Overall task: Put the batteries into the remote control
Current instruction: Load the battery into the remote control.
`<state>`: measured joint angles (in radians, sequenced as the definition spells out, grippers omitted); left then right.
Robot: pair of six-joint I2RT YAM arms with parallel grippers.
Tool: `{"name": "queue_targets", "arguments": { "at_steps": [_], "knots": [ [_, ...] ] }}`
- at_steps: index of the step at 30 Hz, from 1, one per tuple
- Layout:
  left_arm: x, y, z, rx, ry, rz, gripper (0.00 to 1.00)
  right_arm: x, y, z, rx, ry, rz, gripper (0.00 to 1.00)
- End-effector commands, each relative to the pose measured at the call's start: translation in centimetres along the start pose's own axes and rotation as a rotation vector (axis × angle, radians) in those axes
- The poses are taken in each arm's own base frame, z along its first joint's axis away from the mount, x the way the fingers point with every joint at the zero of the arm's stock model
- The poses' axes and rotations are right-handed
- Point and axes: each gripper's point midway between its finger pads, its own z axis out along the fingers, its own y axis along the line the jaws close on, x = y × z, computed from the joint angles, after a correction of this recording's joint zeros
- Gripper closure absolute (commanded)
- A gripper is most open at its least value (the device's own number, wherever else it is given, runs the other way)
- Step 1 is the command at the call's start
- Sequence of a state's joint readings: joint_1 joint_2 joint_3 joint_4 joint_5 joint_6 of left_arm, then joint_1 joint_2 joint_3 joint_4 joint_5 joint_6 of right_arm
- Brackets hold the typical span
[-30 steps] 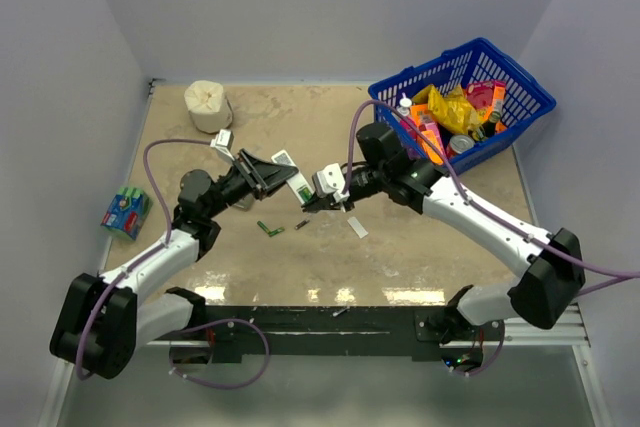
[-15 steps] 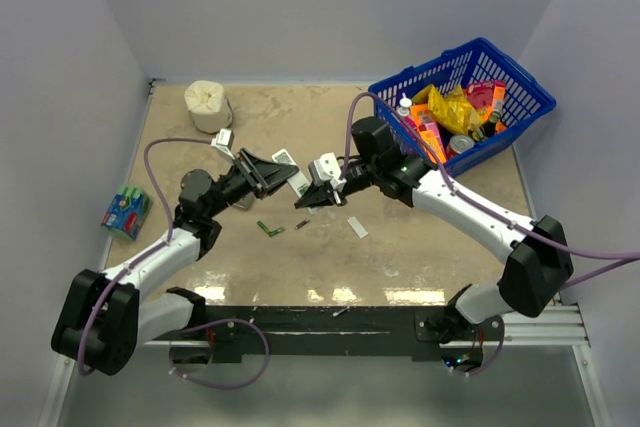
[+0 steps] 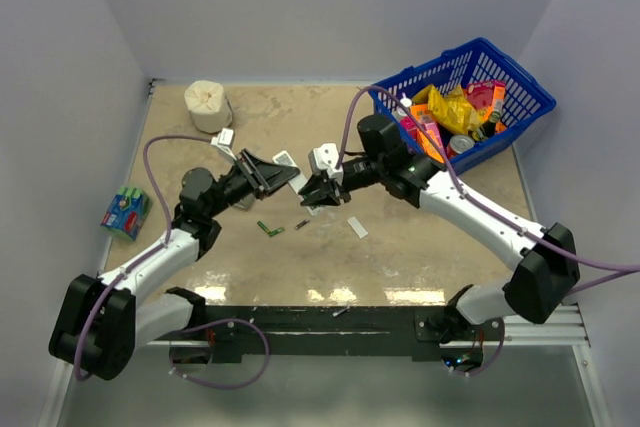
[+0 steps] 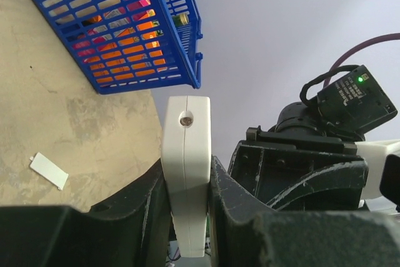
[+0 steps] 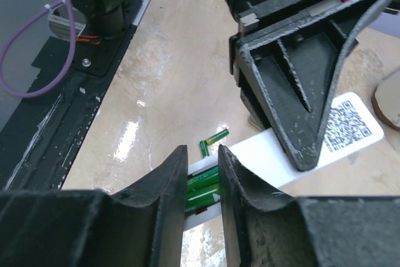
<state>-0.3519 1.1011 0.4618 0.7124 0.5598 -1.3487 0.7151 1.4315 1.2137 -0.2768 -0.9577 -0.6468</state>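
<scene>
My left gripper (image 4: 187, 173) is shut on the white remote control (image 4: 186, 154) and holds it tilted above the table. Its back faces up, with a QR label at the far end (image 3: 285, 159). My right gripper (image 5: 202, 154) hovers just over the remote's open compartment, its jaws slightly apart with nothing between them. Two green batteries (image 5: 203, 192) lie side by side in that compartment. More loose batteries (image 5: 212, 139) lie on the table below, a green pair (image 3: 268, 229) and a dark one (image 3: 301, 224). The white back cover (image 3: 357, 227) lies flat nearby.
A blue basket (image 3: 520, 87) full of packets stands at the back right. A roll of tissue (image 3: 207, 104) sits at the back left. A shrink-wrapped block of green cells (image 3: 125, 211) lies at the left edge of the table.
My right gripper's jaws have parted a little and it has shifted slightly to the back over the remote's compartment. The left arm still holds the remote in the same place.
</scene>
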Motion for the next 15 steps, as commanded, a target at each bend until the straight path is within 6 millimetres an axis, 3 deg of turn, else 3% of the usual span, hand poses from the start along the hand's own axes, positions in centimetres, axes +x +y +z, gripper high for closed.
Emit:
{"name": "queue_targets", "arguments": {
  "at_steps": [1, 5, 9, 10, 11, 12, 15],
  "knots": [
    [-1.2, -2.8, 0.5, 0.085, -0.051, 0.067, 1.0, -3.7, -1.9, -1.8, 0.11, -0.035, -0.011, 0.67],
    [-2.1, -1.4, 0.5, 0.051, -0.112, 0.057, 1.0, -6.6, -2.7, -3.0, 0.197, -0.086, 0.035, 0.53],
    [-3.2, -1.7, 0.2, 0.071, -0.179, 0.041, 1.0, -8.9, -4.6, -5.4, 0.421, -0.15, 0.204, 0.35],
    [-3.6, -1.6, 0.0, 0.068, -0.207, 0.041, 1.0, -8.6, -4.8, -6.0, 0.474, -0.159, 0.259, 0.27],
    [-3.8, -1.9, -0.1, 0.074, -0.222, 0.043, 1.0, -8.6, -5.9, -7.0, 0.581, -0.197, 0.374, 0.25],
    [-4.0, -2.2, -0.3, 0.087, -0.239, 0.039, 1.0, -9.3, -5.6, -7.9, 0.624, -0.229, 0.411, 0.23],
    [-4.9, -2.8, -0.9, 0.107, -0.304, 0.034, 1.0, -7.5, -5.3, -8.8, 0.728, -0.284, 0.665, 0.18]
  ]
}}
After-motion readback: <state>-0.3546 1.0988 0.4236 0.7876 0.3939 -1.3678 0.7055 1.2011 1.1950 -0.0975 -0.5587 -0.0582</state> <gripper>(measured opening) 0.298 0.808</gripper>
